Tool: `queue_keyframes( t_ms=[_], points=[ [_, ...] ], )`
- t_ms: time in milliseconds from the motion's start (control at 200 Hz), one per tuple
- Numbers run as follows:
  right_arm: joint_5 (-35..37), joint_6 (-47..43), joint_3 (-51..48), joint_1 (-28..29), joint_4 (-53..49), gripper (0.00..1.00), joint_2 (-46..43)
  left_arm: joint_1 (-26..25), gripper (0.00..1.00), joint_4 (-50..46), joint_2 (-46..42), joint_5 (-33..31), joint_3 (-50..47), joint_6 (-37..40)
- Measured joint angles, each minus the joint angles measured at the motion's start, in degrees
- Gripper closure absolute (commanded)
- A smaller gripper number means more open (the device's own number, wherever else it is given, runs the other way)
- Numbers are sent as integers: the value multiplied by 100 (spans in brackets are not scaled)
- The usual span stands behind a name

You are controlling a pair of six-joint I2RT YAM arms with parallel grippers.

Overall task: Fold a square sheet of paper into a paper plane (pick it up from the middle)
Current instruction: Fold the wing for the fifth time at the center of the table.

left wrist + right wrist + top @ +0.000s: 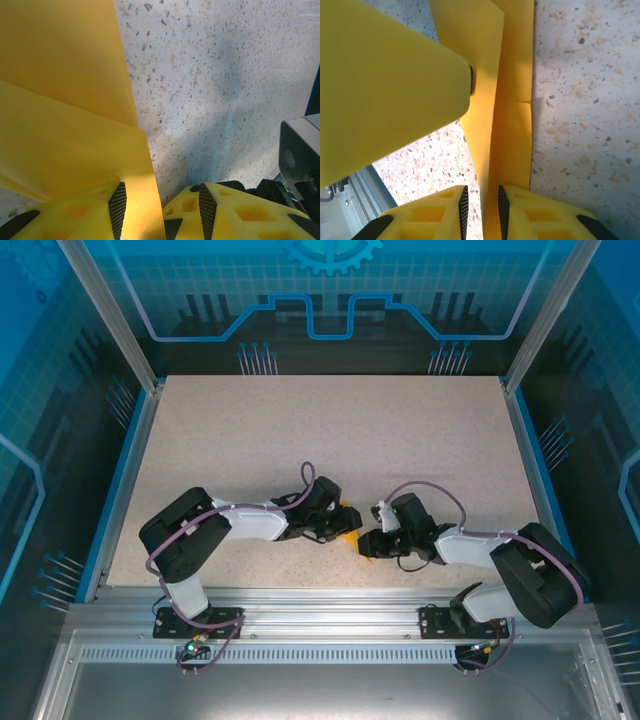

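near rail: aluminium frame is carrying both arm bases, side by side.
arms: both are reaching inward, wrists meeting near the table's front middle.
left gripper: jaws are standing apart, not pinching. The paper is lying along one pad, and bare tabletop is showing between it and the other pad.
right gripper: jaws are standing only narrowly apart, and a strip of the paper is running up between the pads (a sliver of table is showing beside one pad, so not clamped).
left finger, from the right wrist: one yellow finger is leaning in, its dark pad tip appearing to touch the paper's fold.
paper: orange-yellow, creased lengthwise, layers overlapping. It is sitting down at the tabletop between the two grippers, close to the front edge.
table: the speckled beige top is stretching away behind the arms.
far end: a blue patterned wall panel is closing off the back.
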Motion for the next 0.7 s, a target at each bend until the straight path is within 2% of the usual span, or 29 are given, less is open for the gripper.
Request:
queue_keyframes(
  t_ms=[385, 700],
  points=[
    [-17, -79, 2, -46, -155, 84, -7, 0, 53, -46, 0, -26, 70, 24],
    [-269, 52, -42, -404, -101, 89, 129, 0, 54, -90, 98, -26, 192, 131]
  ],
)
